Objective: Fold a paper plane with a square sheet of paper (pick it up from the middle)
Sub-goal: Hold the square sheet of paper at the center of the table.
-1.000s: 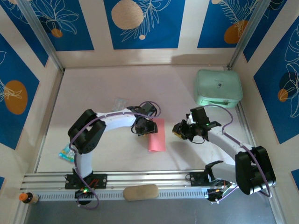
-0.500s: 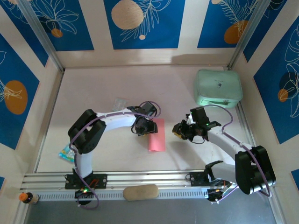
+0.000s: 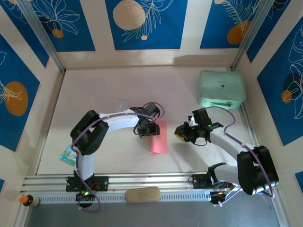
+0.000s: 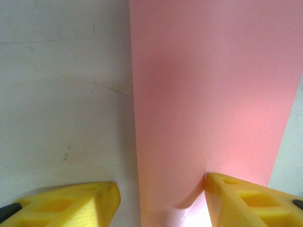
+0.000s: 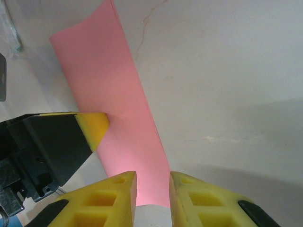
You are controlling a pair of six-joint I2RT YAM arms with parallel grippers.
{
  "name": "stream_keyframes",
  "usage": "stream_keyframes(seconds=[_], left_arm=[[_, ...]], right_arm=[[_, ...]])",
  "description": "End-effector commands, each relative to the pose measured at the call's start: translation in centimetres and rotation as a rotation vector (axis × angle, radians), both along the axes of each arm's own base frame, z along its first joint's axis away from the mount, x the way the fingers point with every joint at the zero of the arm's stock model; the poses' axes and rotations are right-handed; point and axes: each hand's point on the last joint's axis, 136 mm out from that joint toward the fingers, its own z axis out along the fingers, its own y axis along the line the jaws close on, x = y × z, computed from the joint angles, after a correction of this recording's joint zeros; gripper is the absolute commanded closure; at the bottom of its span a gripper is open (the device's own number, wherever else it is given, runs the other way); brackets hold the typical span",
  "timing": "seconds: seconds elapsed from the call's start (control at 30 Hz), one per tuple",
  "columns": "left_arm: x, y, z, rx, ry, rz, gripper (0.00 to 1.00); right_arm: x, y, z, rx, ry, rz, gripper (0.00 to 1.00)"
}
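The salmon-pink sheet of paper (image 3: 159,137) lies flat on the table (image 3: 189,85) as a narrow doubled strip, between the two tools and just ahead of both sets of fingertips. The left gripper (image 3: 144,130) stands over the strip's long edge on its own side, with its jaws about half apart and closed on nothing. In the left wrist view that gripper (image 4: 161,203) straddles the edge of the paper (image 4: 213,94): one yellow finger (image 4: 251,198) is set on the pink surface and the other is on bare table beside it. The right gripper (image 3: 180,132) sits just off the opposite long edge, near the strip but apart from it. In its own view the right gripper (image 5: 153,189) has only a narrow slot between its jaws and nothing pinched there, while the paper (image 5: 113,109) runs away from the fingertips. Beyond the left gripper lies a small clear packet (image 3: 122,103). Well beyond the right gripper, toward the far corner, sits a mint-green case (image 3: 221,89). Behind both, between the arm bases, lies a tan pad (image 3: 142,194).
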Motion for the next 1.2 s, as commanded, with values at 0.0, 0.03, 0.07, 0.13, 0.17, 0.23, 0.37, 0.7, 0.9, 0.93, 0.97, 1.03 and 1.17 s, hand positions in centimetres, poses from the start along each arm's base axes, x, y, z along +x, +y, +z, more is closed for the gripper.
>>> stream_keyframes(seconds=[0.0,0.03,0.07,0.13,0.17,0.23,0.37,0.7,0.9,0.93,0.97,1.03,1.17], left_arm=[[0.3,2.8,-4.9,0.157,-0.003,0.01,0.43],[0.4,2.8,-4.9,0.157,-0.002,0.016,0.43],[0.4,2.9,-5.0,0.158,0.001,0.023,0.42],[0.3,2.8,-5.1,0.148,0.006,0.03,0.42],[0.4,2.6,-5.1,0.139,0.006,0.031,0.42],[0.3,2.5,-5.2,0.135,0.009,0.032,0.42],[0.3,2.4,-5.3,0.128,0.011,0.037,0.42],[0.1,2.6,-5.6,0.138,0.017,0.034,0.42],[0.1,2.4,-5.7,0.126,0.018,0.021,0.42],[0.1,2.3,-5.7,0.125,0.018,0.017,0.42],[0.2,2.3,-5.7,0.124,0.015,0.014,0.42],[0.1,2.3,-5.7,0.126,0.015,0.01,0.42],[0.0,2.5,-5.9,0.132,0.021,0.016,0.42]], right_arm=[[-0.4,0.3,0.0,0.014,0.008,0.026,0.76],[-0.4,0.3,-0.1,0.013,0.01,0.025,0.76],[-0.5,0.3,-0.1,0.014,0.011,0.025,0.75],[-0.5,0.3,-0.1,0.015,0.009,0.025,0.75],[-0.5,0.4,-0.2,0.017,0.011,0.027,0.75],[-0.5,0.4,-0.1,0.021,0.009,0.029,0.75],[-0.5,0.6,-0.2,0.025,0.015,0.035,0.76],[-0.6,1.1,-0.4,0.032,0.027,0.053,0.76],[-0.6,1.2,-0.5,0.028,0.03,0.057,0.76],[-0.6,1.3,-0.5,0.028,0.03,0.057,0.75],[-0.6,1.3,-0.5,0.027,0.031,0.057,0.76],[-0.6,1.3,-0.6,0.027,0.033,0.06,0.76],[-0.6,1.5,-0.5,0.033,0.031,0.068,0.76]])
